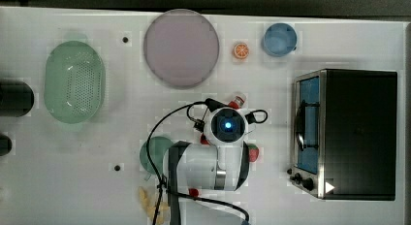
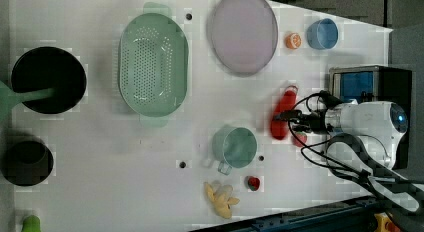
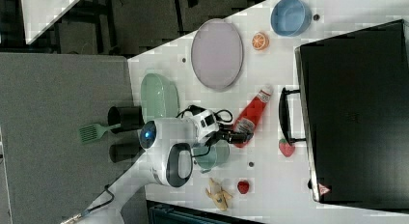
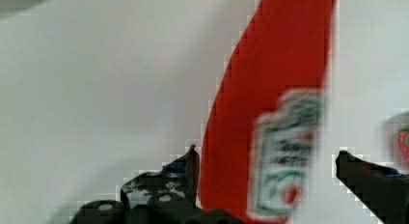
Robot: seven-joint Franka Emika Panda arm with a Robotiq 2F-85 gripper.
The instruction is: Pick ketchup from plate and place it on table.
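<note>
End effector (image 4: 265, 161) astride ketchup (image 4: 275, 89)

White table (image 1: 339, 31) with plate (image 1: 181, 48), colander (image 1: 74, 82), ketchup (image 3: 251, 115).

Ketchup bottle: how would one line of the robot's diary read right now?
ketchup: lying on table, off plate | gripper: open, fingers either side of bottle | plate: bare

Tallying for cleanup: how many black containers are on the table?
2. In the left view, the larger black container sits left of the green colander; the smaller black container sits below it. The arm may hide others.
</note>
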